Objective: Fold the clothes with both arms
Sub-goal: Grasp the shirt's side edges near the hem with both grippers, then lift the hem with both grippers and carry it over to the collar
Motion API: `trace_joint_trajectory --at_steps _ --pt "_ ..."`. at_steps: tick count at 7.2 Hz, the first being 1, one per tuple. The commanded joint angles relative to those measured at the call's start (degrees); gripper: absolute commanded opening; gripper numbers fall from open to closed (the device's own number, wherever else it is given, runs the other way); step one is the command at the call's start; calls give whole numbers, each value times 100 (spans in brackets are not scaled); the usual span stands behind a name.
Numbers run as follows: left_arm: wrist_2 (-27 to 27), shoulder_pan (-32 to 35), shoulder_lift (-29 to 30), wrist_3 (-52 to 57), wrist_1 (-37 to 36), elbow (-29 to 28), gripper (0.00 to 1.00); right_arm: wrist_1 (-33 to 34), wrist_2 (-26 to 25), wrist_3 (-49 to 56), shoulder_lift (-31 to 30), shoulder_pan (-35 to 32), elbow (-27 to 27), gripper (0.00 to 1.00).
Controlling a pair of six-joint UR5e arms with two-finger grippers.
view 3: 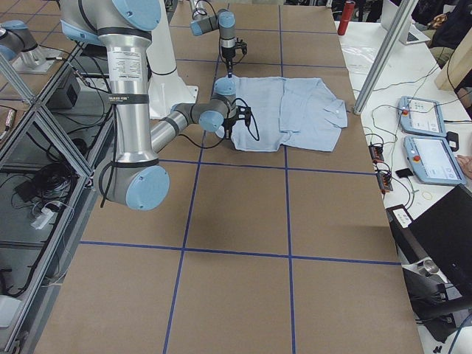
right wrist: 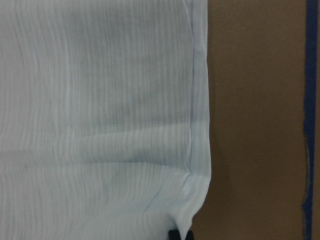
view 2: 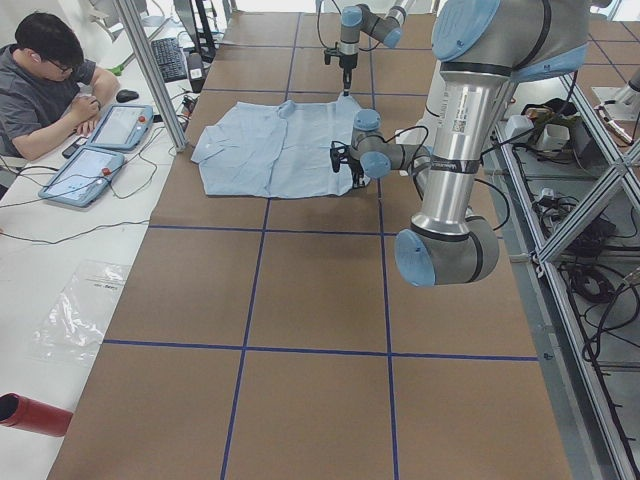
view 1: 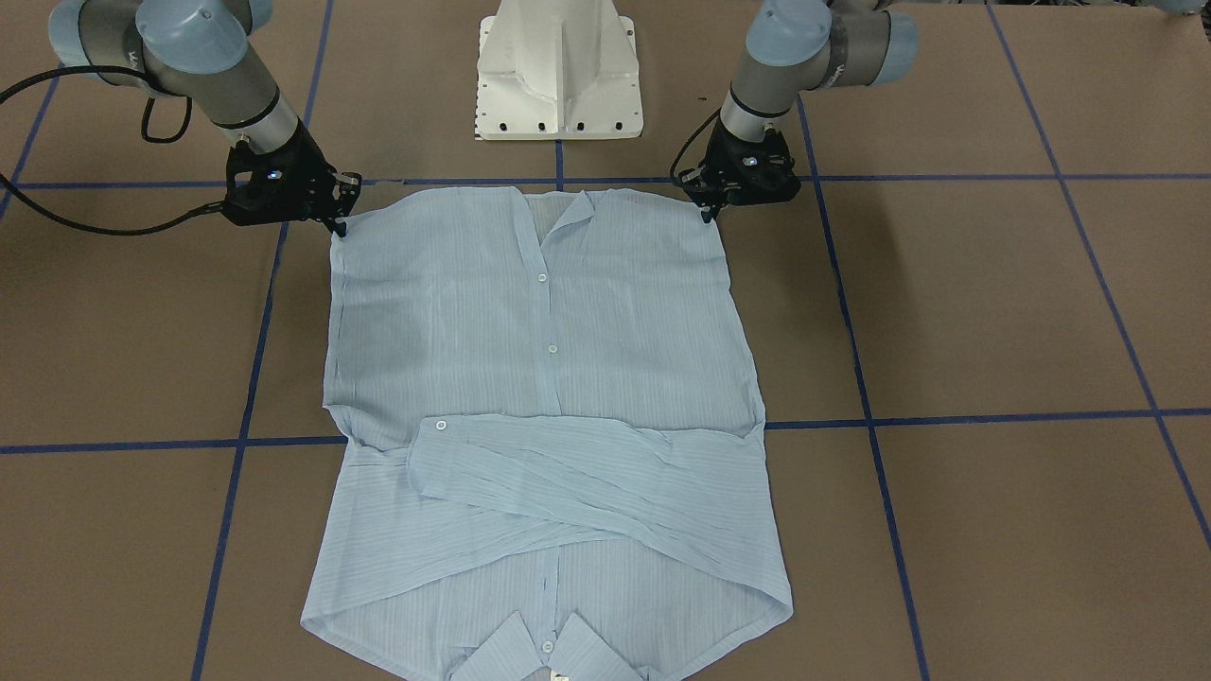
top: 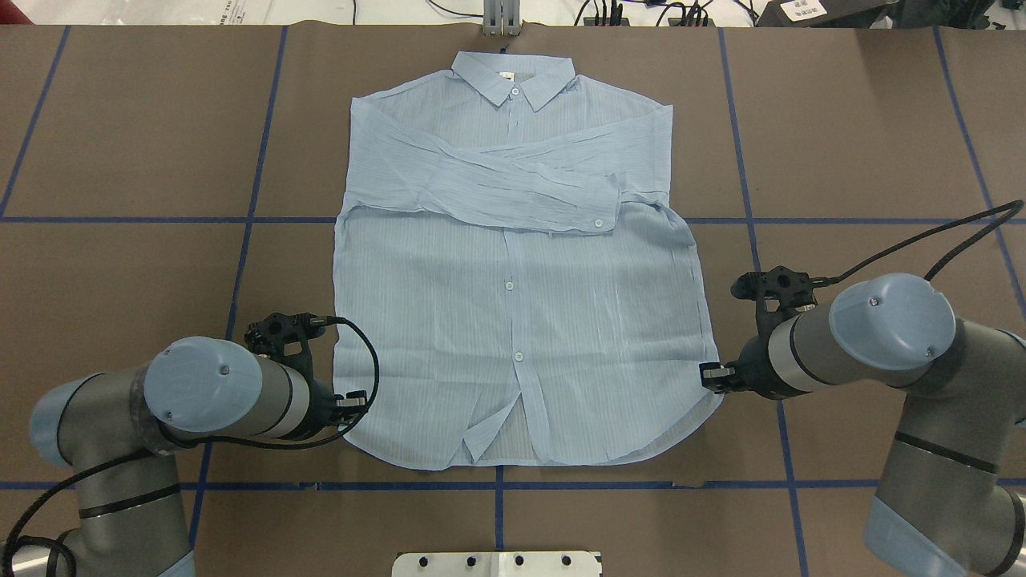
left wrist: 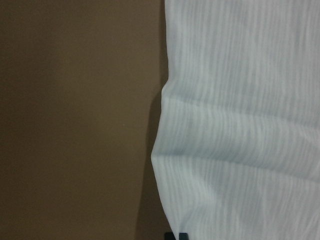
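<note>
The light-blue striped shirt (view 1: 549,378) lies flat and face up on the brown table, collar (top: 513,76) at the far side. Both sleeves are crossed over the chest (top: 497,180). My left gripper (view 1: 708,214) points down at the shirt's near hem corner on my left, fingers together on the cloth edge. In the left wrist view the cloth (left wrist: 240,125) puckers toward the fingertips. My right gripper (view 1: 339,225) stands the same way at the other near corner. There the hem (right wrist: 197,150) gathers into its tips.
The white pedestal base (view 1: 558,76) stands behind the hem, between the arms. Blue tape lines (top: 497,485) cross the brown table. A person (view 2: 50,80) sits at a side desk with tablets (view 2: 95,150) beyond the collar end. A red cylinder (view 2: 30,415) lies on that desk.
</note>
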State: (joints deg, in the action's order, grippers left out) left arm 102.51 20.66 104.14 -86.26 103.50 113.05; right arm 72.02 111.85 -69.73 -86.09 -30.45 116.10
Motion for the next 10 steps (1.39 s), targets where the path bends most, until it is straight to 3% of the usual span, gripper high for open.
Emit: trace_joint_trajectory --at_steps 1,10 --pt "15 78 28 180 -295 243 0 5 135 3 75 -154 0 0" --pt "41 439 63 549 -269 235 0 23 618 100 145 -778 -114 0"
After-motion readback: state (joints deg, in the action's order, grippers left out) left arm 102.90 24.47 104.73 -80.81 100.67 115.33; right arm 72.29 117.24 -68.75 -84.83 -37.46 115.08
